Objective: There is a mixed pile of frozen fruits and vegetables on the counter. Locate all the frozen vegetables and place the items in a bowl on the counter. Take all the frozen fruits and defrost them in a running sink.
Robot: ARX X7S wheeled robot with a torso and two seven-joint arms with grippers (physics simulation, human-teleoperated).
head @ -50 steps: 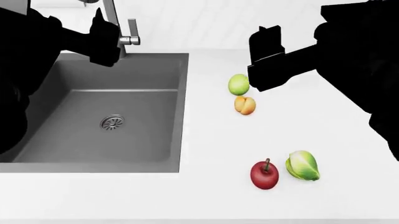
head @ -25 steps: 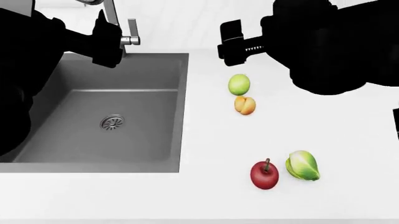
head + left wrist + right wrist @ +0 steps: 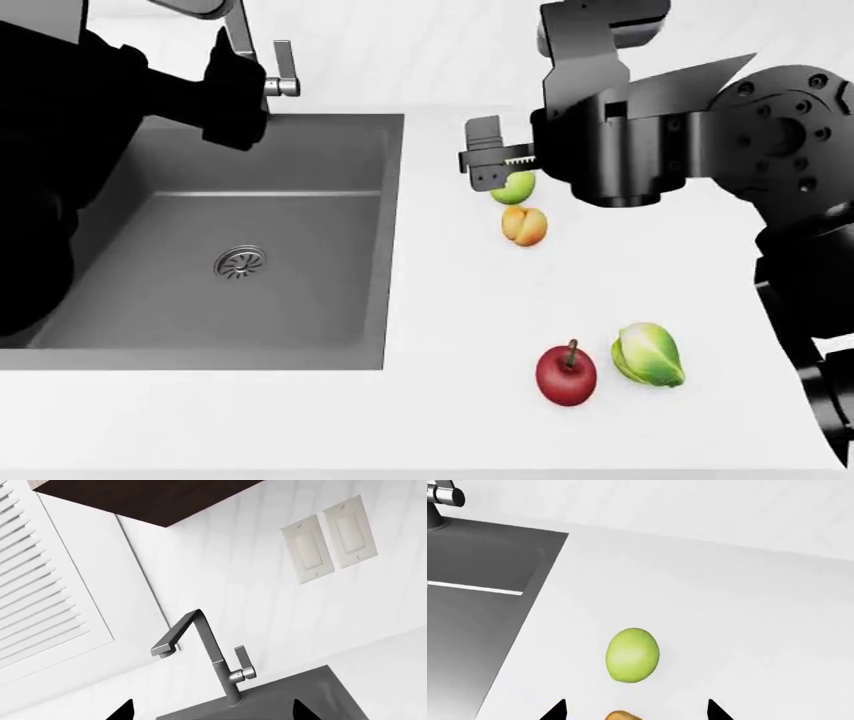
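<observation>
On the white counter (image 3: 454, 330) lie a smooth green ball (image 3: 515, 188), an orange ball (image 3: 525, 226), a red apple (image 3: 566, 373) and a leafy green sprout (image 3: 649, 354). My right gripper (image 3: 489, 160) is open and empty, hovering above the green ball; in the right wrist view the green ball (image 3: 632, 655) lies ahead of the spread tips and the orange ball (image 3: 620, 715) sits between them. My left gripper (image 3: 234, 95) is open and empty beside the faucet (image 3: 254, 50), over the dark sink (image 3: 227, 240). The bowl is out of view.
The left wrist view shows the faucet (image 3: 213, 660) with its side lever (image 3: 243, 667), the sink's back rim (image 3: 280, 700), a wall with two switch plates (image 3: 327, 540) and a louvred shutter (image 3: 40, 590). The sink's round drain (image 3: 240, 262) is dry.
My right arm has swung down and left, bringing its open gripper over the green and orange balls. The left arm has shifted slightly to the right; the four produce items have not moved.
</observation>
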